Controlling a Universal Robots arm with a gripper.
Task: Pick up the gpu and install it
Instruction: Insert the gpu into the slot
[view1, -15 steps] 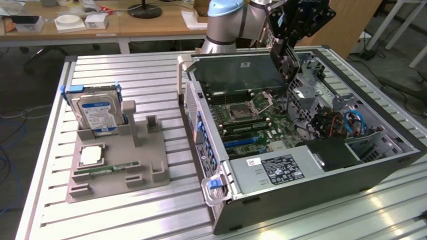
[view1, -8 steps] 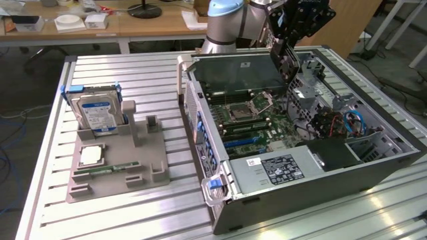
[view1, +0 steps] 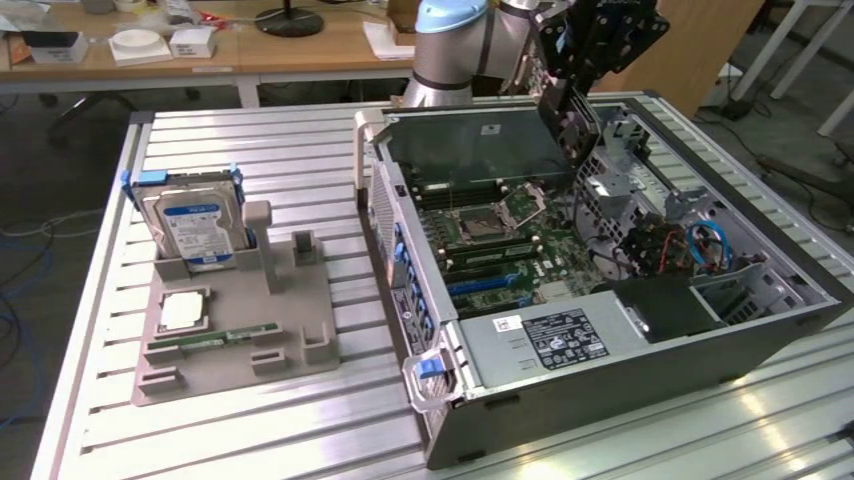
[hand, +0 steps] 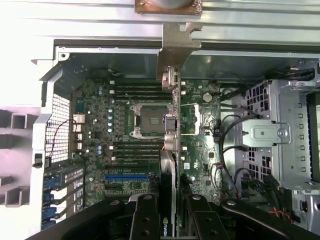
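While it hangs on its thin edge over the open computer box, the one gpu (hand: 169, 150) is pinched between the two black fingers (hand: 145, 220) of the gripper (hand: 170, 222). The pincer is closed narrow on the card and holds it tight. One shiny end bracket (hand: 175, 45) sits at the end of the card far from the fingers. Under the card lies one green board (hand: 100, 125) with one square socket (hand: 150, 120) and one bright blue slot (hand: 127, 176). I cannot tell if the card touches the board. The board lies inside one big grey computer box (view1: 747, 330), which lies on its side with its cover off. One grey power box (view1: 554, 340) with a black label sits in the box too. One pale robot arm (view1: 454, 40) reaches down from behind it. Well apart, on the exterior view's left, is one grey holder (view1: 300, 320). One hard drive (view1: 194, 225) with a blue label stands up in it. Near it lie one silver square chip (view1: 184, 310) and one thin green memory stick (view1: 214, 340). Everything rests on one ribbed metal table (view1: 240, 130).
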